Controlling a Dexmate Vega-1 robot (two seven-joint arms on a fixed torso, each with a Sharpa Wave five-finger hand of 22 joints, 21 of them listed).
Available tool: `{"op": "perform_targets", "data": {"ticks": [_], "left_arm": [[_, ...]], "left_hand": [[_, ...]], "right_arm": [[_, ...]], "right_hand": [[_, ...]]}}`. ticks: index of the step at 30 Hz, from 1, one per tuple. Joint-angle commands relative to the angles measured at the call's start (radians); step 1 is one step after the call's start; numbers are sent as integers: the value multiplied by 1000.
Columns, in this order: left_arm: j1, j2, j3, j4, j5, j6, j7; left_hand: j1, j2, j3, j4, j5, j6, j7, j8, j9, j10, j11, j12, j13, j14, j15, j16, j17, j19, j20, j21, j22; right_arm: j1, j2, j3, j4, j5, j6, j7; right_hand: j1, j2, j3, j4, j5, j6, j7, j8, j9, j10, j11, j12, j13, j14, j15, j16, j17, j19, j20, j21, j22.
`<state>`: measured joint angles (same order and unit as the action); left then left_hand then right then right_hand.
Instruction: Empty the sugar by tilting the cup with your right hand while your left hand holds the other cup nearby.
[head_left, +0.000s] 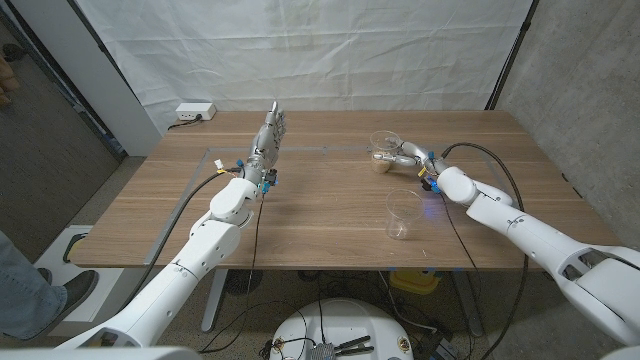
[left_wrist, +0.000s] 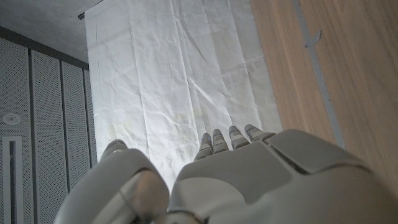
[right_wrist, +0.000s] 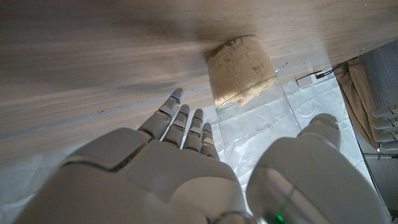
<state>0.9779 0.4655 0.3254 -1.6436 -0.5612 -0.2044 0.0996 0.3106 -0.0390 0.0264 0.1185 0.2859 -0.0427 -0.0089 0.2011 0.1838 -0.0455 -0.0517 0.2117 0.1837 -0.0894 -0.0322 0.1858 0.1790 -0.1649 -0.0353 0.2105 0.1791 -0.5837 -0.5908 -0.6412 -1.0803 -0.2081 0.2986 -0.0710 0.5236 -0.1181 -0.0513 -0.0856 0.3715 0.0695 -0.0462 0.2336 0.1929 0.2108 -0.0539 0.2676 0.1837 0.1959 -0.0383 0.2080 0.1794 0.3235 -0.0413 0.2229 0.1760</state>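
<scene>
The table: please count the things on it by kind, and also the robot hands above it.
Clear plastic cups: 2, one with brown sugar, one empty
White power strip: 1
Robot hands: 2, left hand and right hand
Total: 5

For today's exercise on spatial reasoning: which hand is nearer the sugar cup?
Right. The right hand is beside the sugar cup, open around it; the left hand stands far across the table.
</scene>
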Motion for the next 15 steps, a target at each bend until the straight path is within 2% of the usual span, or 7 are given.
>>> {"op": "perform_targets", "data": {"ticks": [1,6,10,13,15], "left_arm": [[2,-2,-3,0,0,-3,5],[2,-3,-3,-4,2,-7,5],[1,-2,-2,-6,3,-5,6],[1,-3,-1,-7,2,-4,6],[1,-3,-1,-7,1,-4,6]], "left_hand": [[11,1,-4,2,4,3,0,3,4,6,1,-3,5,6,2,5,3,-17,-30,-2,3],[12,2,-5,2,4,3,1,3,4,6,-1,-4,5,5,2,4,3,-17,-29,-2,3],[12,4,-6,2,4,3,0,3,4,6,0,-4,5,5,2,4,3,-18,-29,-2,3],[12,4,-6,2,4,3,1,2,4,6,1,-4,5,6,1,4,3,-18,-28,-3,3],[13,5,-6,2,4,5,1,3,4,6,2,-4,5,7,1,4,3,-18,-28,-3,3]], "right_arm": [[-2,19,-4,33,6,30,-16],[-9,22,-5,31,-6,40,-46],[-15,22,-4,26,-12,45,-62],[-16,22,-6,26,-12,43,-60],[-19,24,-6,23,-16,39,-69]], "right_hand": [[19,7,-3,-6,11,40,-22,16,4,39,-9,12,4,34,-48,8,2,28,-44,11,5],[27,14,-3,-8,15,66,-36,21,4,61,-17,16,4,59,-53,10,2,48,-43,14,6],[38,23,-5,-10,19,100,-62,26,5,92,-50,22,4,86,-56,9,3,93,-29,25,8],[50,29,-4,-12,22,138,-82,35,6,115,-62,27,4,102,-61,8,4,122,-22,31,9],[56,33,-3,-14,24,149,-83,37,6,125,-68,29,4,114,-66,8,4,139,-22,35,10]]}}
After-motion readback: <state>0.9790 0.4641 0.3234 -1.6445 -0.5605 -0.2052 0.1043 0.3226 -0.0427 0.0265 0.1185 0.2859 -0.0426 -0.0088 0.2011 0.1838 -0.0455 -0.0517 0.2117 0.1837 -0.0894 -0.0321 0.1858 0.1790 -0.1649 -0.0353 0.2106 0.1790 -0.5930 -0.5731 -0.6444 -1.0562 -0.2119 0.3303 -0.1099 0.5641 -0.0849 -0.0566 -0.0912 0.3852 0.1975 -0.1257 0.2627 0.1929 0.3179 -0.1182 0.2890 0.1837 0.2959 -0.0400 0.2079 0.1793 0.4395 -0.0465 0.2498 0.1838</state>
